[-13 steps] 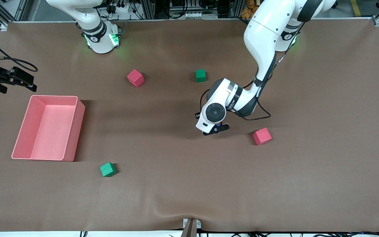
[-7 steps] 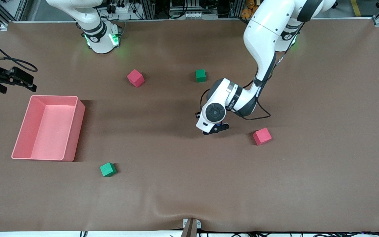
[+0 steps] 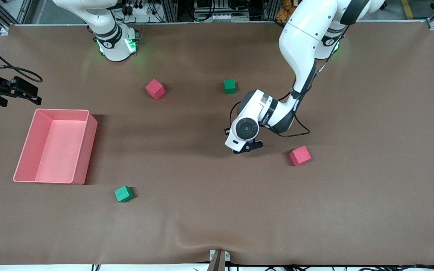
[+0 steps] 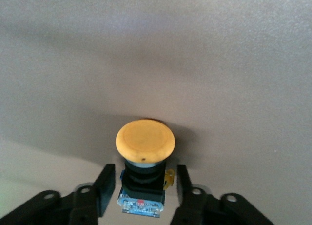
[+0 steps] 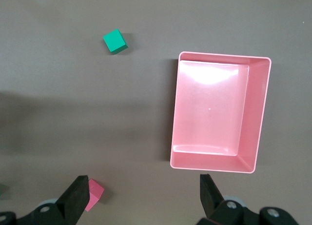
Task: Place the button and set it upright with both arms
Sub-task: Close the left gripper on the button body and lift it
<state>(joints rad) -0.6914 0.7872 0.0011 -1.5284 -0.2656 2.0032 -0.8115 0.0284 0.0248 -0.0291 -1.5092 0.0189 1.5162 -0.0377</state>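
Button (image 4: 145, 156): orange cap, black body, mid-tabletop (image 3: 352, 207), sitting betw. fingers of left claw (image 4: 141, 193). Fingers (image 4: 105, 188) just beside the body each side, narrow gaps showing; contact can't be told.
Left claw: low at tabletop, betw. red cube (image 3: 300, 156) and pink bin (image 3: 83, 150).
Right claw (image 5: 141, 195): wide apart, nothing in it, up in the air over tabletop near bin, at right arm's end; arm waits.
Other: red cube #2 (image 3: 155, 89), green cubes (image 3: 229, 86) (image 3: 123, 194).
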